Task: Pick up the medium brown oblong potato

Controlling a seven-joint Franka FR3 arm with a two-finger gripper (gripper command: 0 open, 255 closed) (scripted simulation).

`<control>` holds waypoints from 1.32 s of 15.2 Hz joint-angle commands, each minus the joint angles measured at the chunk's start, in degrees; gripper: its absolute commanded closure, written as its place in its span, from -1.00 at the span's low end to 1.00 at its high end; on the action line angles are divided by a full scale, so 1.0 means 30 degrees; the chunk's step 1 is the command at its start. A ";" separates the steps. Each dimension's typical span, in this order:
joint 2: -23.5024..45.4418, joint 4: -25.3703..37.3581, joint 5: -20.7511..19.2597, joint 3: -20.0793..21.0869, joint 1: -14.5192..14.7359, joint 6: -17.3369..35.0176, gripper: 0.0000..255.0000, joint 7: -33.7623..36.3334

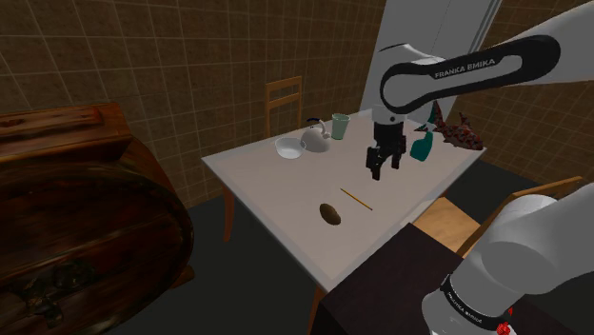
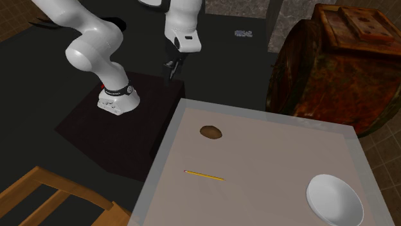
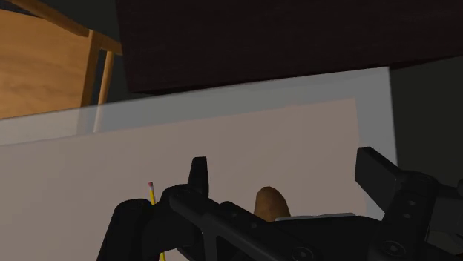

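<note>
the brown potato point(image 1: 330, 213) near the pencil point(image 1: 355, 199) looks firm, light and roll-prone, best pinched across its narrow middle by the gripper point(image 1: 377, 174), hanging wide open.

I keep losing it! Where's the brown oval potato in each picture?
Shoulder view: brown oval potato on the table, lower left of the thin yellow pencil.
Second exterior view: potato near the table's far edge, above the pencil.
Wrist view: potato between the fingers of the open black gripper, untouched.
Shared landmark: the pencil.
</note>
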 commanded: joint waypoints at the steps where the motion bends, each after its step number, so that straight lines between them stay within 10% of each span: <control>1: 0.1278 -0.0135 0.0012 -0.0158 0.0044 0.1468 -1.00 -0.0147; 20: 1.6010 0.5046 0.1841 -0.0301 0.0084 1.1021 -1.00 -0.2542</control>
